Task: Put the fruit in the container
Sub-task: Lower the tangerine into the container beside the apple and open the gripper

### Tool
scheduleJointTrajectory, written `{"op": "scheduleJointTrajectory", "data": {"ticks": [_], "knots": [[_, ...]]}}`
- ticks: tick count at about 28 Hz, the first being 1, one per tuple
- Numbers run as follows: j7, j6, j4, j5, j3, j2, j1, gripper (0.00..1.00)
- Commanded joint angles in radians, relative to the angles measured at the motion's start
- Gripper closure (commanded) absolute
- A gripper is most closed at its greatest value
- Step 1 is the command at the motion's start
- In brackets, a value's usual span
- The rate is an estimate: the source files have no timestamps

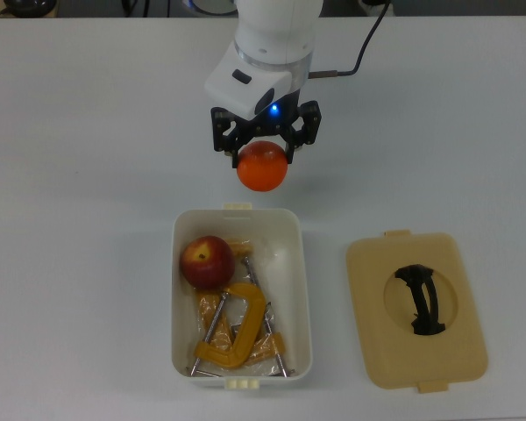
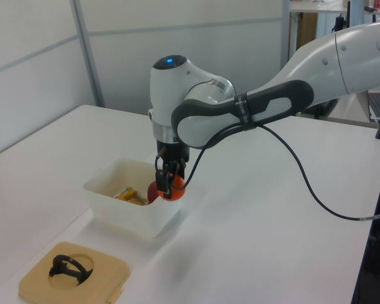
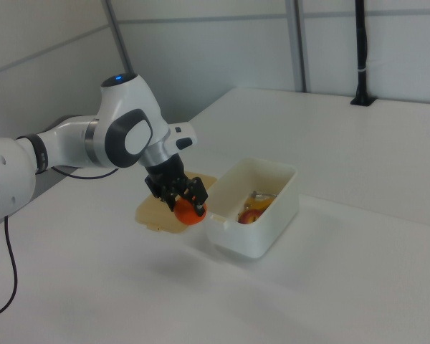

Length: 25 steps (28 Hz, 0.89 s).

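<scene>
Fingers (image 1: pixel 263 156) clamped on the orange (image 1: pixel 263 167), airborne beside the container (image 1: pixel 298 289); no legible writing.

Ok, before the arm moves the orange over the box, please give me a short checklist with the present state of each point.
1. Gripper shut on the orange: ok.
2. Orange lifted off the table: ok; its shadow lies below it in the right view.
3. Orange over the box: not ok; in the top view it is beyond the short end.
4. Box open, lid lying aside: ok.
5. Free room inside: ok; the apple and yellow clamps leave a bare part on the top view's right.
6. Orange higher than the box rim: cannot tell.
</scene>
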Motion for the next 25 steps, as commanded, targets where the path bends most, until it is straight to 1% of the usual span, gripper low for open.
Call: {"op": "scheduleJointTrajectory", "data": {"ticks": [1, 4, 5, 6, 8, 9, 10, 11, 13, 14, 15, 16, 20, 25], "knots": [[0.028, 0.161, 0.042, -0.056, -0.005, 0.040, -0.006, 0.75], [0.047, 0.283, 0.037, -0.070, -0.005, 0.070, -0.012, 0.74], [0.060, 0.314, 0.037, -0.073, -0.005, 0.079, -0.013, 0.73], [0.086, 0.355, 0.037, -0.082, -0.005, 0.096, -0.018, 0.68], [0.103, 0.375, 0.037, -0.105, -0.005, 0.112, -0.019, 0.64], [0.106, 0.381, 0.037, -0.117, -0.005, 0.117, -0.019, 0.61], [0.109, 0.386, 0.037, -0.128, -0.005, 0.119, -0.019, 0.53], [0.117, 0.389, 0.037, -0.139, -0.005, 0.123, -0.019, 0.40], [0.118, 0.388, 0.034, -0.139, -0.005, 0.123, -0.019, 0.34], [0.120, 0.388, 0.031, -0.139, -0.005, 0.122, -0.019, 0.26], [0.123, 0.385, 0.031, -0.136, -0.005, 0.120, -0.019, 0.11], [0.139, 0.380, 0.031, -0.131, -0.005, 0.117, -0.019, 0.00], [0.190, 0.366, 0.030, -0.131, -0.005, 0.103, -0.021, 0.00], [0.212, 0.195, 0.027, -0.127, -0.005, 0.053, -0.019, 0.00]]}}
